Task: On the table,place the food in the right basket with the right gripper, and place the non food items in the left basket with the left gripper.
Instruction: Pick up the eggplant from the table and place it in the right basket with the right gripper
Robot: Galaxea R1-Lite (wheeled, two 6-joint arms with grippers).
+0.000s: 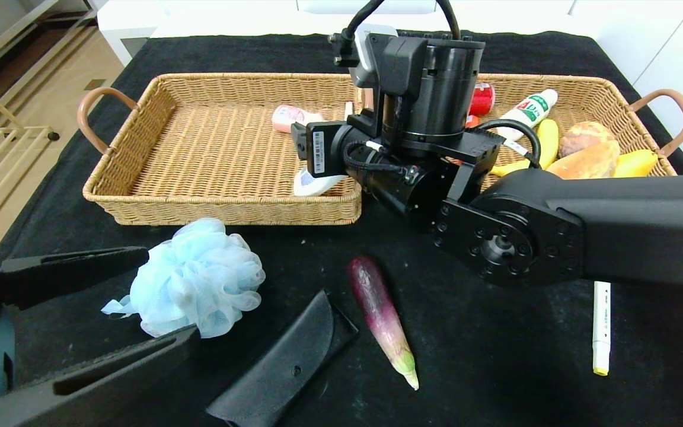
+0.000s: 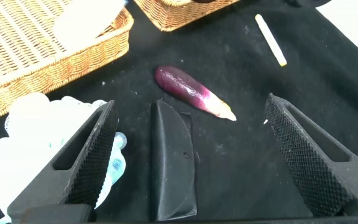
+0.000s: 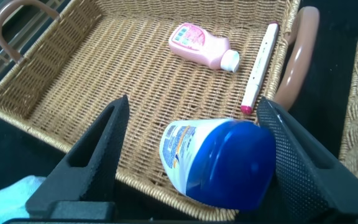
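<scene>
Across the upper half of the head view, the two wicker baskets are sitting side by side on the black bench (image 1: 495, 356). The right arm is reaching in from the frame's right edge, and the right hand (image 3: 191, 162) is hanging over the near right corner of the left basket (image 1: 223, 160), its fingers spread wide with the white bottle with blue cap (image 3: 216, 163) propped between them on that corner. Whether the fingers are touching it, I cannot tell. A pink bottle (image 3: 201, 50) and a white pen with a pink tip (image 3: 260, 65) are also lying in that basket. The right basket (image 1: 608, 89) is carrying bananas, bread, a red can and a white bottle with a green label.

At the lower left of the head view, the left hand (image 2: 191, 162) is hovering low over the bench with fingers released and holding nothing. The pale blue bath pouf (image 1: 193, 279) is lying just beside its fingers, the black glasses case (image 1: 288, 362) is lying between them, and the purple eggplant (image 1: 380, 314) is resting on the bench just beyond the case. The white marker with yellow tip (image 1: 601, 326) is lying at the lower right, well apart from the rest.
</scene>
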